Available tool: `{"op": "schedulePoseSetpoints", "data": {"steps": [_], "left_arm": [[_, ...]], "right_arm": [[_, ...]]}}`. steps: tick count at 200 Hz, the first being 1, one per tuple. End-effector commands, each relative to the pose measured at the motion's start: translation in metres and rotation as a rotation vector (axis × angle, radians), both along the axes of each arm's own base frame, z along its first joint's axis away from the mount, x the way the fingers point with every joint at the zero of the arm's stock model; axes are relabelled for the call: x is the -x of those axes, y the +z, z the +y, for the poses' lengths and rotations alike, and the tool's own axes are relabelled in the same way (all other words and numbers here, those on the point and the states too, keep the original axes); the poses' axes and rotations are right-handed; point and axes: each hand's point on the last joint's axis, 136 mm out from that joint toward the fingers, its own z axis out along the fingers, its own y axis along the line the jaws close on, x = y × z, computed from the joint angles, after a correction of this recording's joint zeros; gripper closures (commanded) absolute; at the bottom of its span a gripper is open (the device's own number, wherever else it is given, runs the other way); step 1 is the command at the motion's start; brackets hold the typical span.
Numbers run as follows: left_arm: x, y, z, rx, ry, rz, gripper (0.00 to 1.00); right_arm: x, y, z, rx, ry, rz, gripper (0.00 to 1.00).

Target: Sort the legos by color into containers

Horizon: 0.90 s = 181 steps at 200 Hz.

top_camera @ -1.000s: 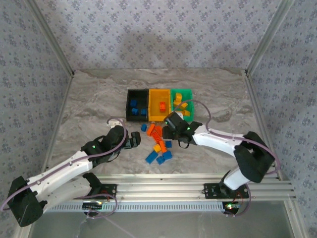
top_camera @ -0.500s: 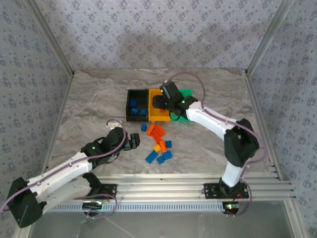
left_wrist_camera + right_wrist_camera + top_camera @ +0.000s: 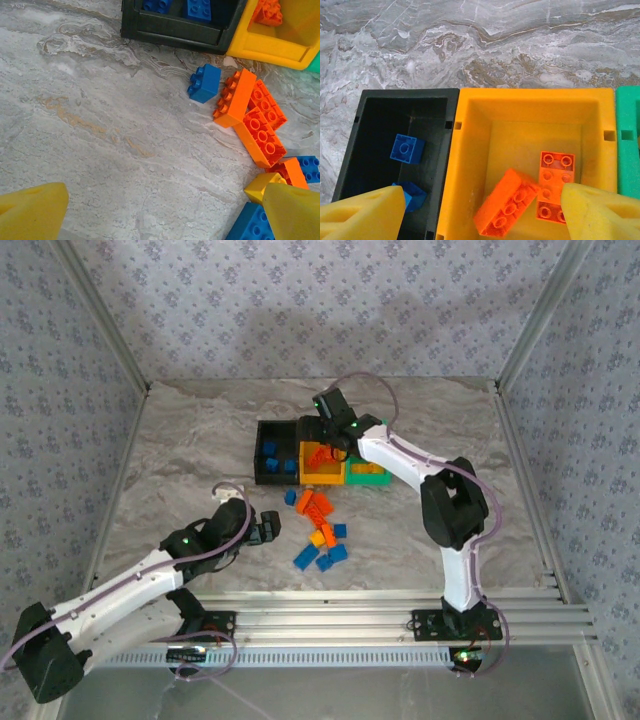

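My right gripper [image 3: 323,443] hangs open over the yellow-orange bin [image 3: 470,150], its yellow fingers [image 3: 600,210] wide apart with nothing between them. Two red-orange bricks [image 3: 512,200] lie inside that bin, one of them tilted. The black bin [image 3: 375,107] holds blue bricks [image 3: 407,148]. The green bin [image 3: 372,478] holds yellow-orange bricks. My left gripper [image 3: 160,215] is open well above the bare table, left of the loose pile [image 3: 318,530]. That pile has a small blue brick [image 3: 205,82], red-orange bricks [image 3: 260,135], a yellow-orange one [image 3: 257,186] and more blue ones [image 3: 322,556].
The three bins stand joined in a row at the table's middle back [image 3: 320,455]. The marble table [image 3: 180,460] is bounded by patterned walls and a metal frame. The right arm [image 3: 440,500] arches over the table's right half.
My right gripper has swung from the loose pile up to the yellow-orange bin, and a second red-orange brick now lies in it. The left arm has barely moved.
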Motion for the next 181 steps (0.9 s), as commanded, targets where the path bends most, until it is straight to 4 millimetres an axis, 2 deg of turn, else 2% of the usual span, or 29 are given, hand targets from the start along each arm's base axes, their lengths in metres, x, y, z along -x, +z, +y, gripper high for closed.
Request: {"op": "schedulePoseSetpoints", "data": {"steps": [1,19,42,71,76,78,90,107,129,152,181], "left_arm": [[0.001,0.002,0.004,0.007,0.011,-0.004,0.00],[0.000,0.006,0.005,0.016,0.016,-0.020,0.00],[0.000,0.010,0.006,0.025,0.021,-0.033,0.00],[0.000,0.011,0.009,0.023,0.035,-0.040,0.00],[0.000,0.011,0.010,0.019,0.035,-0.038,0.00],[0.000,0.011,0.010,0.019,0.037,-0.038,0.00],[0.000,0.010,0.011,0.017,0.040,-0.036,0.00],[0.001,0.007,0.012,0.013,0.045,-0.030,0.00],[0.001,0.004,0.015,0.010,0.057,-0.022,0.00],[0.003,0.000,0.018,0.008,0.064,-0.015,0.00],[0.004,-0.002,0.021,0.010,0.072,-0.014,0.00]], "right_arm": [[0.017,0.031,-0.003,-0.028,0.025,-0.024,0.17],[0.043,0.033,-0.008,-0.031,0.051,-0.016,0.18],[0.085,0.022,-0.010,-0.025,0.101,0.027,0.22],[0.137,-0.008,-0.013,0.009,0.171,0.105,0.27],[0.143,-0.008,-0.010,0.005,0.187,0.110,0.28],[0.150,-0.019,-0.013,0.020,0.193,0.131,0.29],[0.168,-0.033,-0.012,0.046,0.227,0.163,0.32],[0.183,-0.050,-0.006,0.086,0.273,0.191,0.39],[0.192,-0.071,0.005,0.125,0.322,0.230,0.41],[0.196,-0.088,0.015,0.151,0.350,0.254,0.41],[0.196,-0.099,0.027,0.164,0.382,0.262,0.41]]}}
